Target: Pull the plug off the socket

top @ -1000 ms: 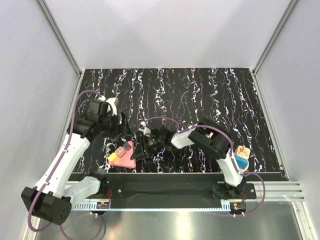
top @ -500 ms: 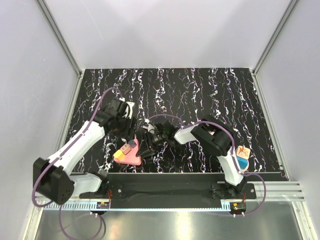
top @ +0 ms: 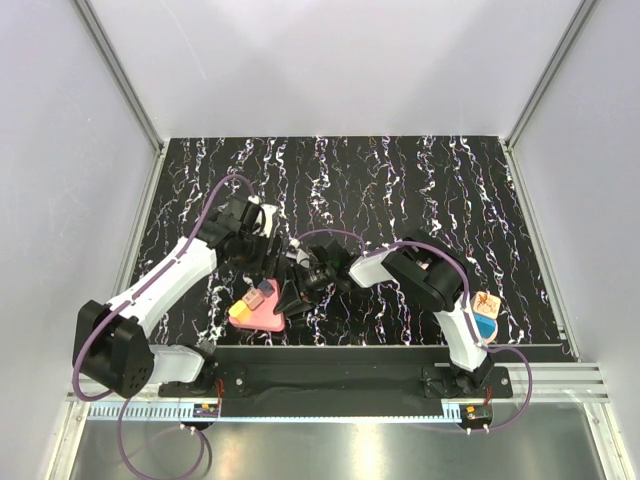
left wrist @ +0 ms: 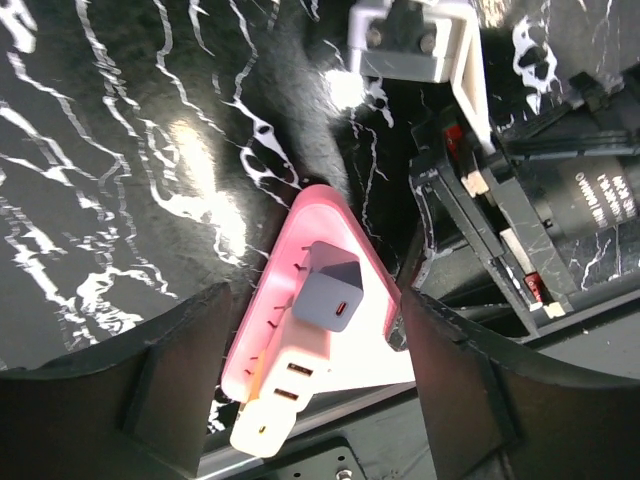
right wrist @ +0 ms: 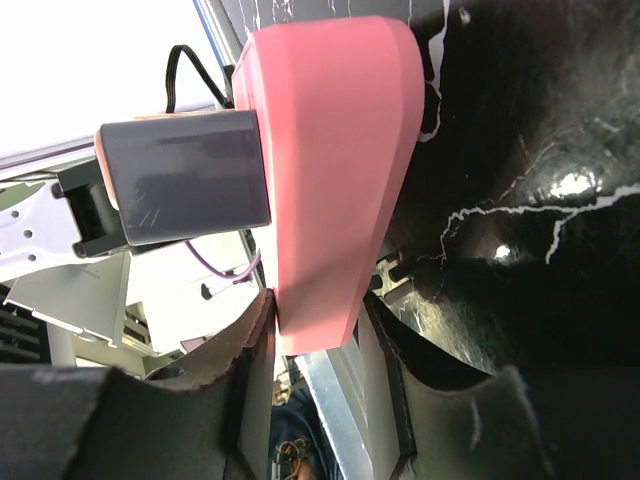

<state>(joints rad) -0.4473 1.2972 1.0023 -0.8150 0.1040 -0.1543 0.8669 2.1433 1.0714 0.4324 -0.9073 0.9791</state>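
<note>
**Pink socket [top: 266, 316] clamped by the right gripper [right wrist: 315, 315], grey plug [left wrist: 330, 292] seated in it.**

The right gripper's fingers are closed on one end of the pink socket, which is found near the front edge of the marbled table [top: 400, 180], between the two arms. The left gripper [left wrist: 315, 297] is held wide apart over the pink socket, one finger to each side of the grey plug; nothing is gripped by it, and contact cannot be told. One pink socket, one grey plug and two grippers are counted.
</note>
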